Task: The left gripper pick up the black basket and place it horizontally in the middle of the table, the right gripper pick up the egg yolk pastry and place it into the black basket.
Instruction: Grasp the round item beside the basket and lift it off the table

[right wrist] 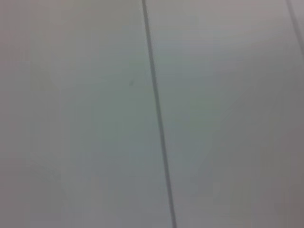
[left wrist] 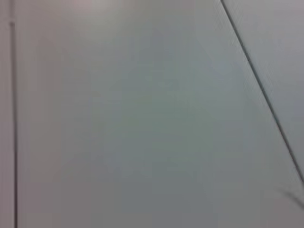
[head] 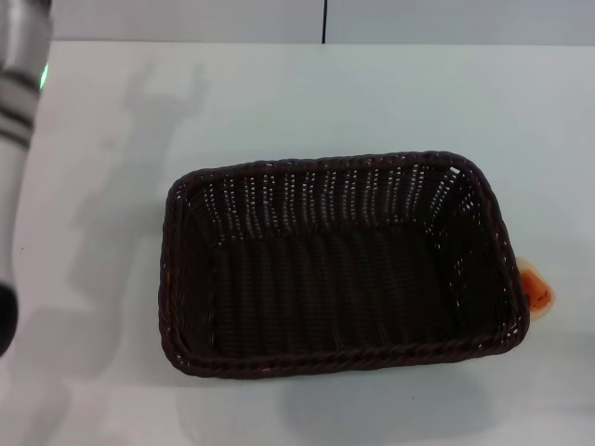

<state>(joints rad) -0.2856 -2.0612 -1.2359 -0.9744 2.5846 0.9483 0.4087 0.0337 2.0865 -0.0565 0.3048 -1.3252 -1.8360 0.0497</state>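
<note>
Head view: the black basket lies long side across, roughly central on the table, open side up and empty. The egg yolk pastry sits at the basket's three o'clock, just outside the rim and mostly hidden behind it; only an orange patch shows. The left arm runs up the frame's nine-to-eleven o'clock edge, green ring lit, well apart from the basket. The left gripper itself is out of frame, but it is open. No right arm or right gripper appears.

Left wrist view: pale flat panels with dark seams only. No fingers, no task item.

Right wrist view: the same, a pale surface with two dark seams. Fingers absent; state unknown.

Risk, as judgement: the pastry lies tight against the wicker wall. A descending right gripper could strike the rim, shift the basket off centre, or crush or roll the soft pastry.
</note>
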